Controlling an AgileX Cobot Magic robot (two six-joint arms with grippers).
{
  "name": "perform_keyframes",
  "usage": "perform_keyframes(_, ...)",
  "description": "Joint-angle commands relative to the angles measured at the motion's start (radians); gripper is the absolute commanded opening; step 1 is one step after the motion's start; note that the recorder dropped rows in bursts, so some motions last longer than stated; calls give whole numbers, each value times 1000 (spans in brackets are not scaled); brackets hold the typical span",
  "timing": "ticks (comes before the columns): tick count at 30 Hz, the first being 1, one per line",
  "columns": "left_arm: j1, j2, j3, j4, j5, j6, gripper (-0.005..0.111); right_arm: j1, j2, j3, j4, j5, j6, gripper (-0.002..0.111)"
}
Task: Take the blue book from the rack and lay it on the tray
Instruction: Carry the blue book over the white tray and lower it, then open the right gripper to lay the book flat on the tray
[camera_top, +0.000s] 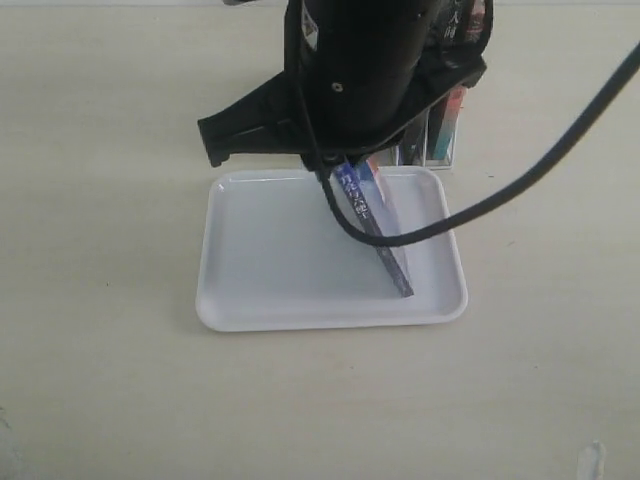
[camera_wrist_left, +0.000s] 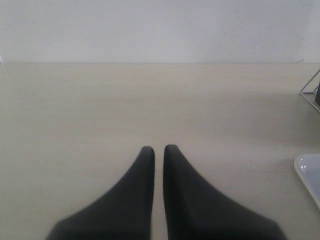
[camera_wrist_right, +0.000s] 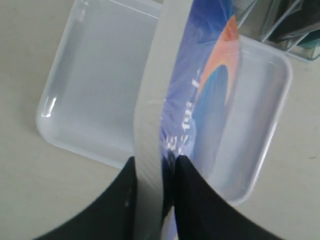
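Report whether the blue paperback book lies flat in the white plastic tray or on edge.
On edge, not flat: the book leans over the tray, pinched by the right gripper.

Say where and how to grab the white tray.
Best the raised rim on the left short edge of the shallow white plastic tray, coming in from the left: that side is bare, while the thin blue paperback book stands tilted over the right half, clamped by the right gripper.
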Motion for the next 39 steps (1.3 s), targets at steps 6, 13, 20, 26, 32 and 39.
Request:
perform_keyframes(6, -9, -2, 4, 2, -6, 2, 6, -8, 44, 31, 109, -36, -10, 34)
perform_keyframes(13, -9, -2, 4, 2, -6, 2, 6, -8, 44, -12, 185, -97, -43, 34)
perform_keyframes(20, -10, -2, 4, 2, -6, 2, 6, -8, 44, -113, 247, -138, -65, 34)
perform_keyframes(26, -10, -2, 4, 2, -6, 2, 6, -10, 47, -127, 158, -49, -18, 34)
perform_keyframes(32, -10, -2, 4, 2, -6, 2, 6, -10, 47, -127, 168, -65, -45, 34)
perform_keyframes(39, -10, -2, 4, 2, -6, 2, 6, -10, 47, -127, 254, -74, -83, 34)
